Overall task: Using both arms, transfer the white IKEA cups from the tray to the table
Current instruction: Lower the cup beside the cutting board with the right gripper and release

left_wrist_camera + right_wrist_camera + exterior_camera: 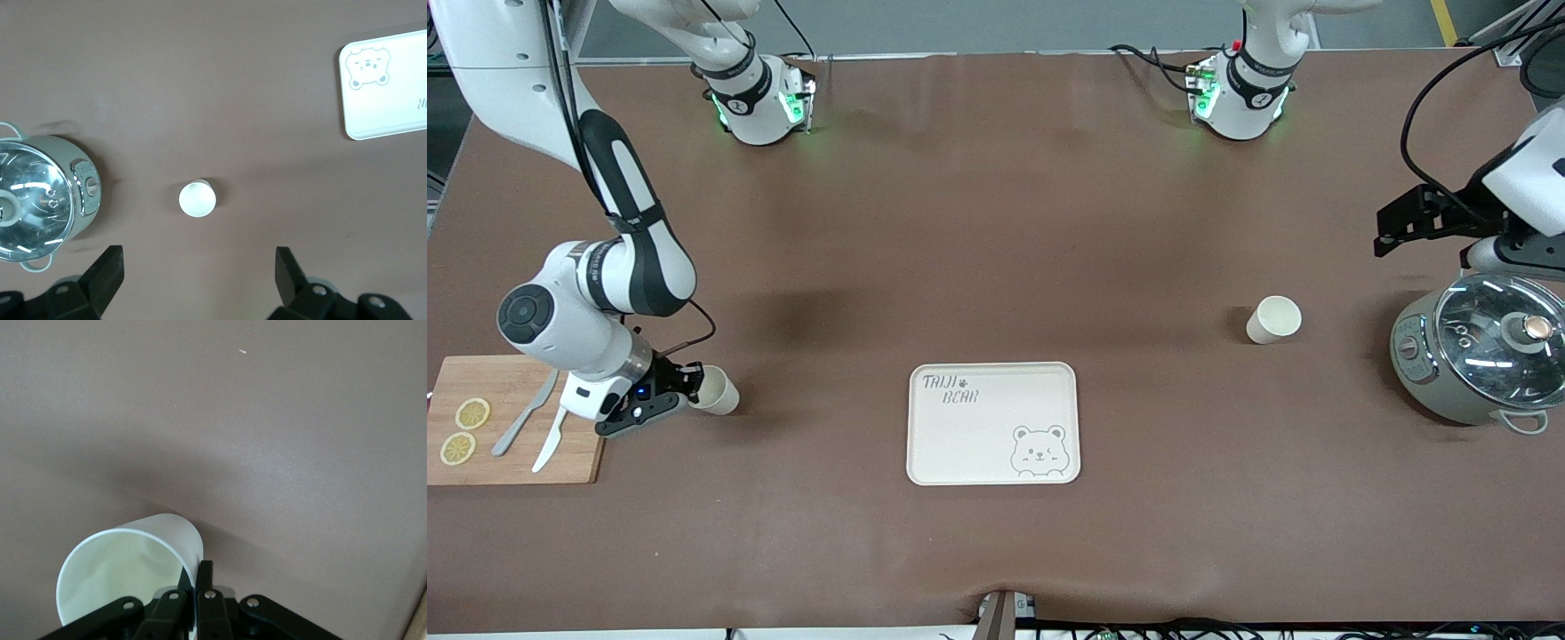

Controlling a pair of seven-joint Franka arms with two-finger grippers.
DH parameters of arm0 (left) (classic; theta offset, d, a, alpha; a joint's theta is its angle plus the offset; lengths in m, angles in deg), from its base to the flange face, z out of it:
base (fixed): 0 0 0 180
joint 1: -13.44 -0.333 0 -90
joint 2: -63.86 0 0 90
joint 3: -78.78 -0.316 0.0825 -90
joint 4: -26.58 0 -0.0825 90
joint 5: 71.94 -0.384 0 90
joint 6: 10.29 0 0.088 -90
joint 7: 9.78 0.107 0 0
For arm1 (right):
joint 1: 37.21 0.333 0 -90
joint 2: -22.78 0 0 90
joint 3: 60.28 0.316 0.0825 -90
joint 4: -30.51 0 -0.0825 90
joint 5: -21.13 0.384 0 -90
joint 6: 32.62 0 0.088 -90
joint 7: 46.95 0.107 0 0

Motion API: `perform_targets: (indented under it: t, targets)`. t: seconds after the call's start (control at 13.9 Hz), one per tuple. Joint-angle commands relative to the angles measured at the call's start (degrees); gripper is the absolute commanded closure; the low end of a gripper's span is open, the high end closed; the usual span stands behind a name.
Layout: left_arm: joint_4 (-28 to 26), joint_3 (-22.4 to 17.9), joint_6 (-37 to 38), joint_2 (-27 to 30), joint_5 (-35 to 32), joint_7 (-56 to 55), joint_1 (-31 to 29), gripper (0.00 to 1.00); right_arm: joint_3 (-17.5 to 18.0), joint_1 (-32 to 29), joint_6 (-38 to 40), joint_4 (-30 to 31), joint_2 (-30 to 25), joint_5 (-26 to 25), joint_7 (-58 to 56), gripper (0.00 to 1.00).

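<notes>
We saw the right gripper [687, 384], arm bent low beside the cutting board [511, 462], apparently pinching one tilted cup [716, 390] by its rim. The left gripper [197, 277] hung spread wide over the pot [1476, 360]; the other cup [1272, 320] stood upright nearby.

A brown matte covering [996, 222] spreads over the whole table, lightly creased along the edge nearest the front camera. Soft shadows lie on it near mid-table, and green light tints it at the edge farthest from the front camera. Past that farthest edge runs a strip of grey floor [996, 22], with a yellow line [1445, 20] toward the left arm's end. Black cables [1227, 628] trail along the nearest table edge. A small white speck [243, 351] marks the covering in the right wrist view.
</notes>
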Motion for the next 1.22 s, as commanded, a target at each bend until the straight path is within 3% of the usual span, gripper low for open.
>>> perform_targets:
  t: [0.0,0.29,0.36,0.57,0.65,0.86,1.15]
  targets:
    - [-0.9,0.7,-0.7,1.1,-0.8,-0.4,0.0,0.0,0.3,0.3,-2.3,1.7,-0.2,1.0,-0.6,1.0]
    - [-1.8,1.0,-1.1,1.9,-0.8,-0.2,-0.1,0.0,0.3,0.4,-2.0,1.6,-0.2,1.0,-0.3,1.0]
    - [-1.9,1.1,-1.1,1.8,-0.9,-0.2,0.0,0.0,0.4,0.4,-1.7,1.4,-0.2,1.0,-0.2,0.95]
    - [-3.1,1.9,-1.9,1.7,-1.0,-0.2,0.0,0.0,0.4,0.6,-1.3,1.0,-0.2,1.0,1.0,0.2]
    - [-3.2,2.0,-1.9,1.7,-1.0,-0.2,0.0,0.0,0.4,0.6,-1.3,0.8,-0.2,1.0,1.7,0.0]
    - [-2.9,2.0,-1.9,1.7,-0.9,-0.5,-0.3,0.0,0.5,1.3,3.2,-1.8,-0.5,1.0,6.7,0.0]
    - [-2.6,2.2,-1.8,1.3,-0.7,-0.2,-0.5,0.0,0.4,1.7,21.1,-12.9,-0.7,0.5,10.5,0.0]
